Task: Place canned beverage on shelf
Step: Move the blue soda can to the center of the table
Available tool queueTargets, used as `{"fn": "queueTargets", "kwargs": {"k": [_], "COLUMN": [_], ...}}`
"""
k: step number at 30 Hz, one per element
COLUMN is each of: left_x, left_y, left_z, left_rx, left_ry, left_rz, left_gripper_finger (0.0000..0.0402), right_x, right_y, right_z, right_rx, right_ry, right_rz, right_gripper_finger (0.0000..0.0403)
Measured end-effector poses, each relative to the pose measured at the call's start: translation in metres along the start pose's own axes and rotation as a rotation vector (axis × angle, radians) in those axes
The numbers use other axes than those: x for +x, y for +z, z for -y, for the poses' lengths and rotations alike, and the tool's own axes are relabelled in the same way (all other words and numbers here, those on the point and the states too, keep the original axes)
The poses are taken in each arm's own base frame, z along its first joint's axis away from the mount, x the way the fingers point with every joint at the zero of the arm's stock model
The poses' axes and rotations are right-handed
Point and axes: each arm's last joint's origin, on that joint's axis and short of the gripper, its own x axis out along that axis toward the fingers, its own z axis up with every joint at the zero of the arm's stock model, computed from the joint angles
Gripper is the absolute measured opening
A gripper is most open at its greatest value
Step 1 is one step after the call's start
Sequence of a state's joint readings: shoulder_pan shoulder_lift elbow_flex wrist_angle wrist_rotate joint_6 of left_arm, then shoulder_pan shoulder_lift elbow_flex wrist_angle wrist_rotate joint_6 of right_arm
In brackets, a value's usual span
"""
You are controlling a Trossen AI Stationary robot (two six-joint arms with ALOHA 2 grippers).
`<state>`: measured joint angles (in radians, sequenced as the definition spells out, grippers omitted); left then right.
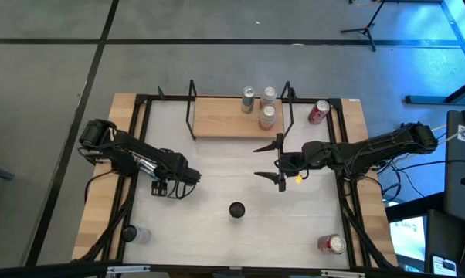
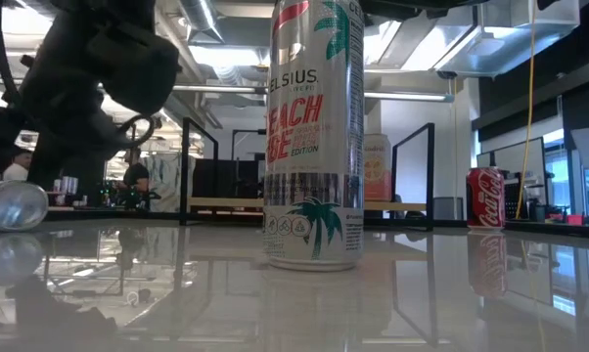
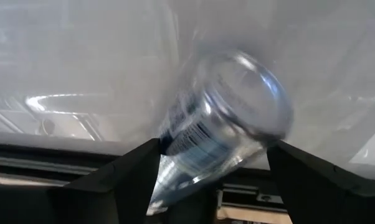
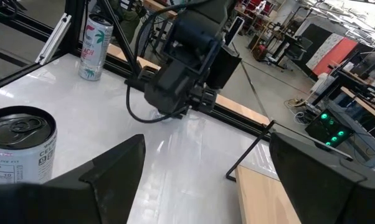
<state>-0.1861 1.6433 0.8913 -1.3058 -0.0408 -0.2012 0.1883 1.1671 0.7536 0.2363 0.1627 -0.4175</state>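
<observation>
Your left gripper [image 1: 173,188], at left of centre in the overhead frame, is part open around a silver can [image 3: 222,134] — tilted between its fingers. Your right gripper [image 1: 277,162] hangs released right of centre, just below the shelf [image 1: 217,117] — three cans [image 1: 261,103] stand on its right end.

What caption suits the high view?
Three cans on the shelf's right end; right claw open near it; left claw part open around another can.
</observation>
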Motion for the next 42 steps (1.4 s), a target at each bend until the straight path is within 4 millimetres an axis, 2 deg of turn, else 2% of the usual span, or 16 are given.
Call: {"fn": "queueTargets", "kwargs": {"k": [9,14,19,25,35,42], "left_x": [0.013,0.028,0.031,0.024,0.010,-0.015], "left_y": [0.014,0.011,0.010,0.014,0.021,0.025], "left_z": [0.003,0.004,0.004,0.004,0.004,0.003], "left_rx": [0.051,0.047,0.002,-0.011,-0.032,-0.066], "left_ry": [-0.016,-0.029,-0.033,-0.032,-0.019,0.021], "left_rz": [0.077,0.079,0.071,0.098,0.152,0.195], "left_gripper_finger": [0.0284,0.0284,0.0272,0.0212,0.0211,0.0211], "right_x": [0.000,0.000,0.000,0.000,0.000,0.000], "right_y": [0.000,0.000,0.000,0.000,0.000,0.000], "right_z": [-0.001,-0.001,-0.001,-0.001,-0.001,-0.001], "right_rx": [0.000,0.000,0.000,0.000,0.000,0.000], "right_ry": [0.023,0.023,0.023,0.023,0.023,0.023], "right_rz": [0.011,0.011,0.011,0.011,0.011,0.011], "right_gripper_finger": [0.0340,0.0340,0.0340,0.0340,0.0340,0.0340]}}
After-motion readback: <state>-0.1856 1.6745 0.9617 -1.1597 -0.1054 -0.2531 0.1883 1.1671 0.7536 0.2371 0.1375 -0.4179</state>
